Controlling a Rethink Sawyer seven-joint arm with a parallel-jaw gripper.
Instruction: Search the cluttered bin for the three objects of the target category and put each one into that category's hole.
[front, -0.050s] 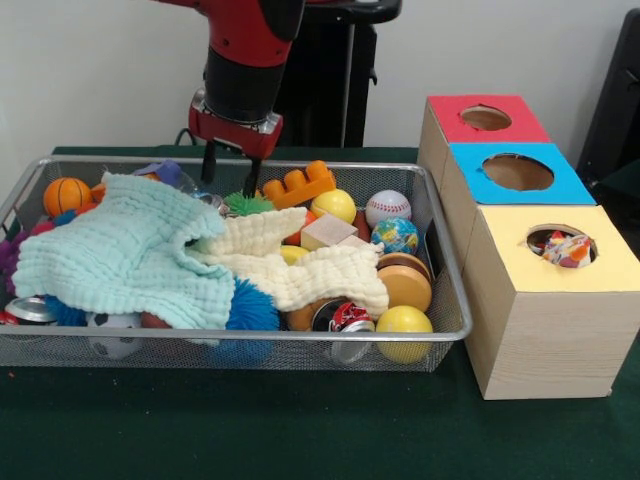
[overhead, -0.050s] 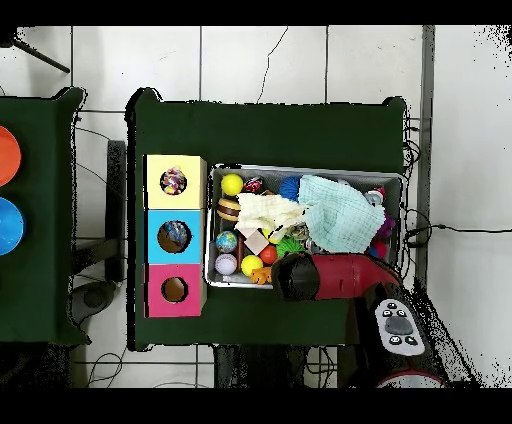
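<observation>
Bin (front, -0.050s: 440, 335): wire mesh basket on green table (front, -0.050s: 300, 430), w/ three boxes just beside its right side in the front view. Front edge of bin, left to right: soda can (front, -0.050s: 30, 310) at left corner, soccer-pattern ball (front, -0.050s: 112, 340), blue spiky ball (front, -0.050s: 250, 310), 2nd can w/ red label (front, -0.050s: 345, 318), yellow ball (front, -0.050s: 404, 325) at right corner. Behind yellow ball, a round wooden disc piece (front, -0.050s: 405, 282). Mid bin: mint-green cloth (front, -0.050s: 120, 250) covers left half; cream cloth (front, -0.050s: 300, 265) lies beside it, overlapping, toward the right. Wooden block (front, -0.050s: 328, 230) sits at cream cloth's far edge, globe ball (front, -0.050s: 396, 236) to its right. Far side: baseball (front, -0.050s: 387, 207), 2nd yellow ball (front, -0.050s: 335, 204), orange toy brick (front, -0.050s: 300, 185), green spiky ball (front, -0.050s: 247, 203), small basketball (front, -0.050s: 66, 195) at far left corner.

Boxes, near to far: yellow-top box (front, -0.050s: 550, 310) w/ a multicolored object (front, -0.050s: 567, 249) showing in its hole; blue-top box (front, -0.050s: 520, 175), hole shows only brown inside; red-top box (front, -0.050s: 485, 120), hole contents can't tell.

Gripper (front, -0.050s: 230, 170) hangs over bin's far edge, fingers spread apart, nothing between them, tips above the green spiky ball. Overhead view: arm (overhead, -0.050s: 330, 277) covers the bin's edge on the robot's side.
</observation>
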